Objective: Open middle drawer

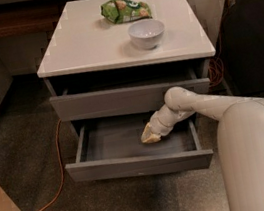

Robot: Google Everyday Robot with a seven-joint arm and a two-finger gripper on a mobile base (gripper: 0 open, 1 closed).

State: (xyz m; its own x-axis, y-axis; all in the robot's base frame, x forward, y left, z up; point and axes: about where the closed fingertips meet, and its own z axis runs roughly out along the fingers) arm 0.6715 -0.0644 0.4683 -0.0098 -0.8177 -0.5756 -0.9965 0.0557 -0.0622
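Observation:
The middle drawer (pixel 132 164) is a wide, shallow grey drawer with a plain front. It stands pulled well out of the white-topped cabinet (pixel 86 44), and its grey inside shows empty. My gripper (pixel 150 136) is over the right half of the drawer's inside, behind the front panel, at the end of my white arm (pixel 193 104) reaching in from the right. The top drawer (pixel 121 100) above it sticks out slightly. The lowest drawer is hidden under the open one.
A white bowl (pixel 146 33) and a green snack bag (pixel 125 9) sit on the cabinet top. An orange cable (pixel 59 183) runs across the speckled floor at the left. A dark cabinet (pixel 253 30) stands at the right, and my white body (pixel 262 155) fills the lower right.

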